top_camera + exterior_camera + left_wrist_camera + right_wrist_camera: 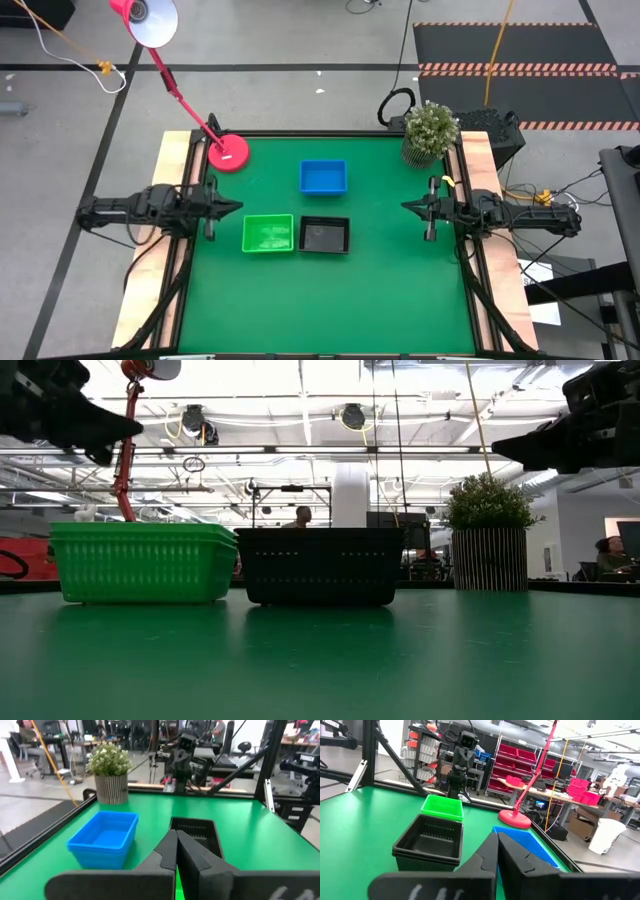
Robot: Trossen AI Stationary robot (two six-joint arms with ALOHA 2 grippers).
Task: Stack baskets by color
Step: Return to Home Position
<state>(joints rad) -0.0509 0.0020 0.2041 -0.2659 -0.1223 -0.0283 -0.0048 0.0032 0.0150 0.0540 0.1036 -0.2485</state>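
Observation:
Three stacks of baskets rest on the green table by their bottoms: a green one (268,233) at the near left, a black one (325,235) right beside it, and a blue one (323,177) farther back. In the low view the green stack (143,562) and the black stack (320,565) stand side by side. My left gripper (237,207) hovers shut at the table's left edge, left of the green stack. My right gripper (407,207) hovers shut at the right edge. Both point level toward the middle and hold nothing.
A pink lamp base (228,153) with a red arm stands at the far left corner. A potted plant (430,132) stands at the far right corner. Bare green table (330,300) lies in front of the baskets.

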